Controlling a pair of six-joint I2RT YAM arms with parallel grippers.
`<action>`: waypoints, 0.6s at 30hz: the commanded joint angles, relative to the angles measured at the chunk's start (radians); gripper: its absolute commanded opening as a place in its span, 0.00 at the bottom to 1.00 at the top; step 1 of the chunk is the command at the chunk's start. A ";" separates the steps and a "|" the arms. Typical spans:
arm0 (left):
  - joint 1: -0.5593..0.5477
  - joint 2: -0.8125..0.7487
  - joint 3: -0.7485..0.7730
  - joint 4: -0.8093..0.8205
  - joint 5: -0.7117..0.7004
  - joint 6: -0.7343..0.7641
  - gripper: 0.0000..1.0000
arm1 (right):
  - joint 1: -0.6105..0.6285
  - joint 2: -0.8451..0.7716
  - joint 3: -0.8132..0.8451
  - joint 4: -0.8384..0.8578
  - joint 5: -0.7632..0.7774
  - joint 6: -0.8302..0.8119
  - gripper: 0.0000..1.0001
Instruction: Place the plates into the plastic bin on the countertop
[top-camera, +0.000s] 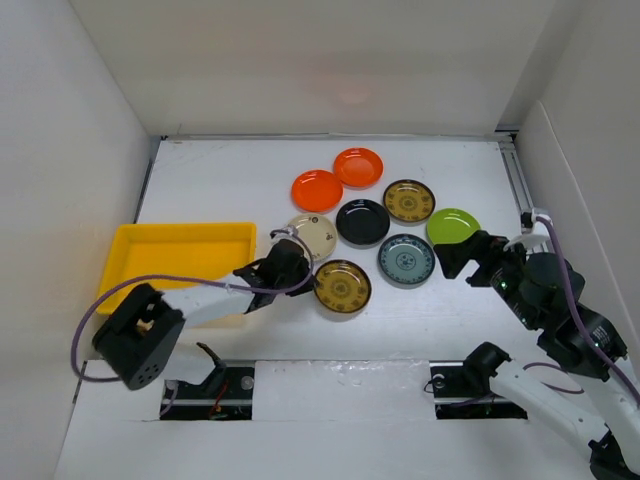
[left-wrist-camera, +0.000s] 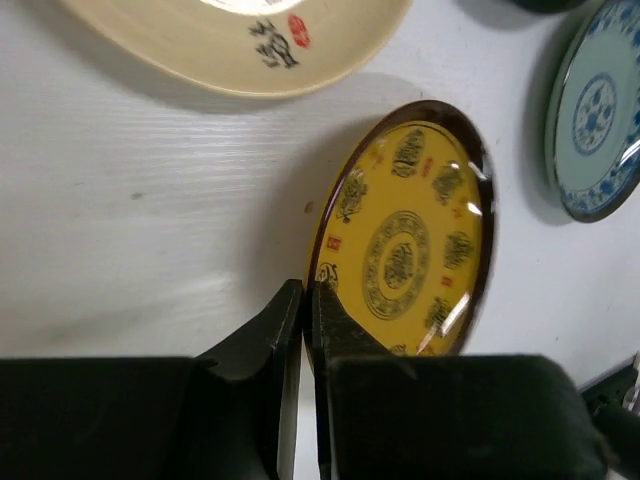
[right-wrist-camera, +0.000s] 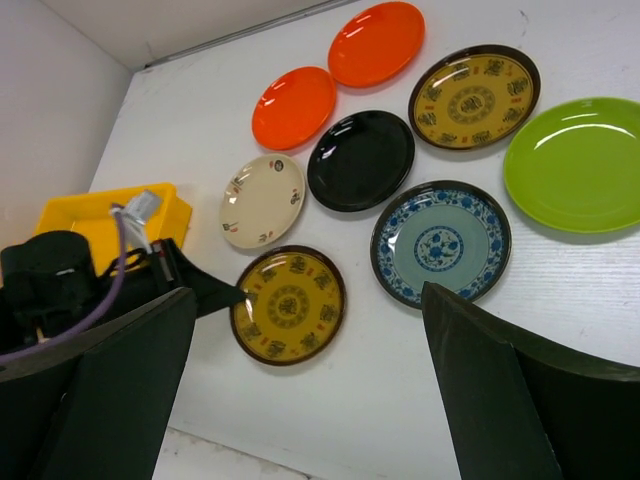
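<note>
My left gripper (top-camera: 308, 280) is shut on the left rim of the near gold-patterned plate (top-camera: 342, 286), just right of the yellow plastic bin (top-camera: 175, 262). In the left wrist view the fingers (left-wrist-camera: 270, 340) pinch that plate's edge (left-wrist-camera: 405, 240), and the plate looks tilted. The bin holds nothing. The other plates lie flat on the white countertop: cream (top-camera: 312, 235), black (top-camera: 362, 221), two orange (top-camera: 316, 190) (top-camera: 358, 167), a second gold-patterned one (top-camera: 408, 201), lime green (top-camera: 452, 226) and grey-blue patterned (top-camera: 406, 260). My right gripper (top-camera: 465, 255) hovers wide open and empty beside the green plate.
White walls enclose the countertop on the left, back and right. A metal rail (top-camera: 517, 180) runs along the right wall. Purple cables loop beside both arms. The bin's corner (right-wrist-camera: 90, 215) shows in the right wrist view.
</note>
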 joint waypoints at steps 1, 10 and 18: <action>0.011 -0.196 0.036 -0.238 -0.205 -0.056 0.00 | 0.002 -0.016 -0.002 0.049 -0.011 0.002 1.00; 0.363 -0.444 0.250 -0.640 -0.405 -0.091 0.00 | 0.002 0.019 -0.045 0.125 -0.060 0.002 1.00; 0.848 -0.542 0.161 -0.651 -0.293 -0.032 0.00 | 0.002 0.058 -0.045 0.164 -0.111 -0.018 1.00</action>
